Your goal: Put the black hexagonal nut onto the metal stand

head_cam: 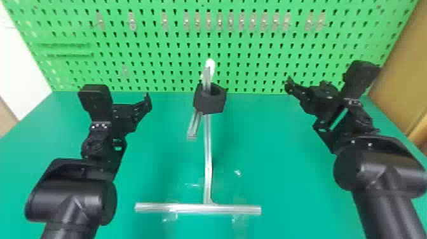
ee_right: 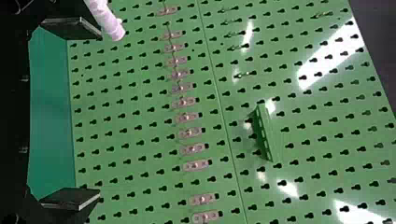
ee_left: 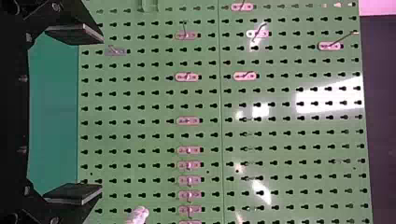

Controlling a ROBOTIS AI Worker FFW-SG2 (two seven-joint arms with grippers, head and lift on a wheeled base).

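The nut is on the stand, around the upper part of its rod, whose end rises through the nut's opening. The nut's black side faces the robot, and the white tip of the stand shows above it. A short metal bar slants out just below the nut, on the stand's left side. The stand's crossbar lies at its near end, running left to right.

The left gripper is to the left of the stand, apart from it and from the nut. Its jaws are spread wide, with green table between the two fingers in the left wrist view.

The right gripper is to the right of the stand, also apart from the nut. Its jaws are wide too: in the right wrist view the fingers stand well apart, with green table between them.

The stand is on the green table, with bits of clear tape near its lower part. Beyond the stand rises a green pegboard, with a row of hooks across its upper part.
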